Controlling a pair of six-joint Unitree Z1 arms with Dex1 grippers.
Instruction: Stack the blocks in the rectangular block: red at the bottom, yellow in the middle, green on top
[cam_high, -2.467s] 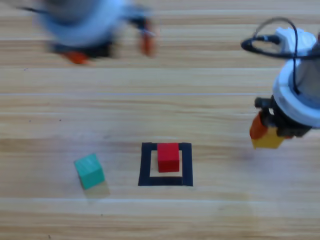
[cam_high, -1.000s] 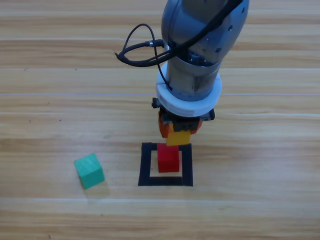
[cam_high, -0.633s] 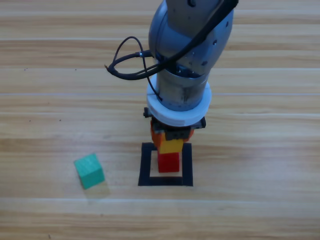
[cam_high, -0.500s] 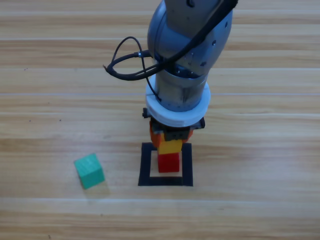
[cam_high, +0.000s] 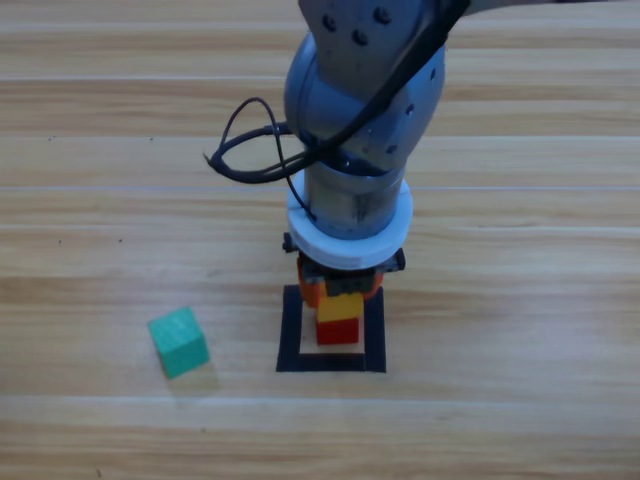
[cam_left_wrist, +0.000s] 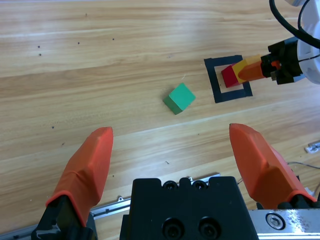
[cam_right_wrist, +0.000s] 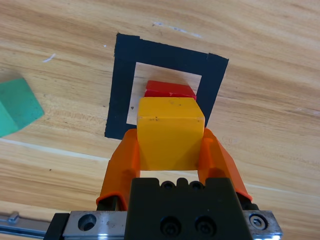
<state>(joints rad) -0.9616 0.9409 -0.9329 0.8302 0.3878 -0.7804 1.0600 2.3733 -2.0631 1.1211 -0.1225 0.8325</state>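
The right end effector (cam_right_wrist: 170, 150) clamps the yellow cube (cam_right_wrist: 170, 131) between its orange jaws, directly over the red cube (cam_right_wrist: 170, 89), which sits inside the black tape square (cam_right_wrist: 121, 95) on the wooden tabletop (cam_high: 520, 330). Yellow already rests on red. The main risk, as I judge it, is an offset release: if yellow is not square over red, it may perch on an edge and slide off, or the opening jaws may nudge the red cube toward the tape. All three cubes are small, matte and sharp-edged, so flat faces should seat well once aligned. The green cube (cam_high: 179, 341) lies well off to the side of this end effector. The left end effector (cam_left_wrist: 180, 160) waits far off, jaws spread wide and empty.
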